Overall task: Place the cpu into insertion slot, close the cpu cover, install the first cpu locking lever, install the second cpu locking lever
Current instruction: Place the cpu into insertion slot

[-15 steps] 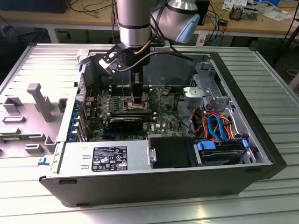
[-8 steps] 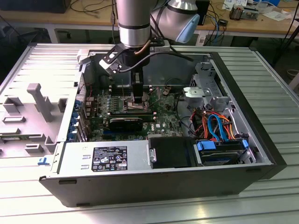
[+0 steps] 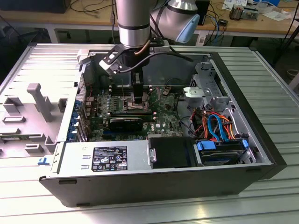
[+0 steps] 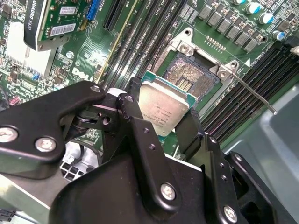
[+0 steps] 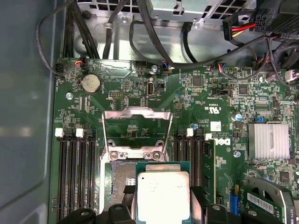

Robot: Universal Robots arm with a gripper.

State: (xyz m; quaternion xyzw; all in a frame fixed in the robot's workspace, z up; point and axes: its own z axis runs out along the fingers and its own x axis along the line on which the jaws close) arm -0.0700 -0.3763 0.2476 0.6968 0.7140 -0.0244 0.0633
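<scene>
On the exterior view's left stood the case wall [image 3: 83, 88]. In the middle the tool [image 3: 138, 97] hung low over the board [image 3: 164, 119]. In the second wrist view its fingers [image 4: 135, 116] pinched the cpu [image 4: 163, 109] by two opposite edges, over the near side of the slot [image 4: 191, 77]; whether they touched, I could not tell. The cover [image 5: 135, 133] stood open. I judged the chip should go square to the rim and level, without pressing. Memory slots [image 5: 74, 172] lay close on both sides, a lever [image 4: 254, 95] stuck out, and cables [image 3: 215, 123] lay right, well apart.
</scene>
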